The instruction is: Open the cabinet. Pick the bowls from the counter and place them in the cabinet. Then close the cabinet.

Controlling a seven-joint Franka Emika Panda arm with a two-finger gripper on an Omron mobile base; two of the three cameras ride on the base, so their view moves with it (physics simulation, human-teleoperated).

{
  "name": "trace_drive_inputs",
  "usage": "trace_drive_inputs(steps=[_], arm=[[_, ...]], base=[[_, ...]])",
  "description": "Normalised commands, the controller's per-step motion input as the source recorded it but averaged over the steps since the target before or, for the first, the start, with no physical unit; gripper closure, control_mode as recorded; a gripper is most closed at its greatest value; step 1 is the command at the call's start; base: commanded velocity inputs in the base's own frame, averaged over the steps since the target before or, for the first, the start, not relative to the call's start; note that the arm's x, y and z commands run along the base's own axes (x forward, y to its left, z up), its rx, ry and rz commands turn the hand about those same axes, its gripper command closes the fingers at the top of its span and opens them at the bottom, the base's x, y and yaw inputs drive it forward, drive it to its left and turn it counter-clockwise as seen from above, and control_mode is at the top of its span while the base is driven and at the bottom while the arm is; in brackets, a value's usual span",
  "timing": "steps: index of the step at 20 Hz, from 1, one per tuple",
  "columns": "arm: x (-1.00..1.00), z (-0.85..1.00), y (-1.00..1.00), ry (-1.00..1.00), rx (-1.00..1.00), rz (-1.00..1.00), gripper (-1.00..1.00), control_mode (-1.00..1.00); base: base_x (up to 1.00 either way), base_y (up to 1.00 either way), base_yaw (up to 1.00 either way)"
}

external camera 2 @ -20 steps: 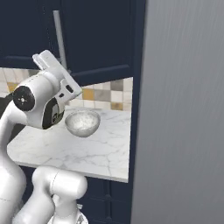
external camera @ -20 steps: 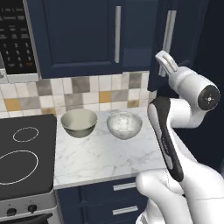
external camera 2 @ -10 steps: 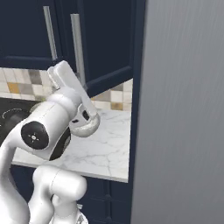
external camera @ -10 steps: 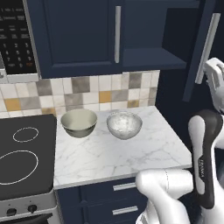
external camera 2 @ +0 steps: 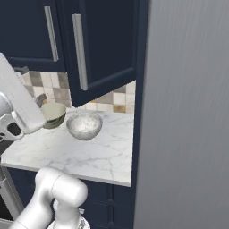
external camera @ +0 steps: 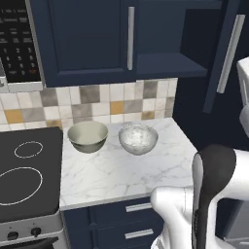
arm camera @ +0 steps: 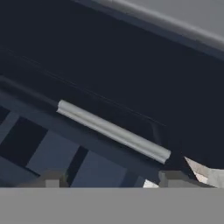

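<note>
Cabinet point(external camera: 82, 44), dark navy, matte, panel-fronted, mounted on the wall above the counter point(external camera: 126, 172). Left door shut; right door point(external camera 2: 100, 42) swung out, with a long silver bar handle point(external camera 2: 79, 51). Open compartment shows a bare navy shelf point(external camera: 170, 65) with nothing visible on it. Bowls: one plain beige-grey point(external camera: 88, 136), one white-grey and speckled point(external camera: 138, 138), both round, deep and apparently empty, standing near each other, not touching, at the back of the counter. Counter is a white marble slab with grey veining. Fingers point(arm camera: 107, 179) spread apart, gripping nothing, with the bar handle just beyond them. Tiled backsplash point(external camera: 97, 102) in mixed beige, grey and orange squares.
</note>
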Motion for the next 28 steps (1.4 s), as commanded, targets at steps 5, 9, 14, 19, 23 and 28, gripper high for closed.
trace_drive_inputs(steps=[5, 9, 14, 19, 23, 28], arm=[[-0.29, -0.17, 0.34, 0.00, 0.17, -0.31, -1.00, -1.00], [0.07, -0.61, -0.03, 0.00, 0.48, -0.20, -1.00, -1.00], [0.24, -0.58, -0.01, 0.00, 0.49, -0.12, -1.00, -1.00], [0.65, -0.10, 0.05, -0.01, 0.12, 0.00, -1.00, -1.00], [0.48, 0.02, 0.04, -0.04, 0.00, 0.01, -1.00, -1.00], [0.55, 0.02, 0.00, -0.01, -0.04, 0.07, -1.00, -1.00]], base=[[0.00, 0.00, 0.00], [0.00, 0.00, 0.00], [0.00, 0.00, 0.00], [0.00, 0.00, 0.00], [0.00, 0.00, 0.00], [0.00, 0.00, 0.00]])
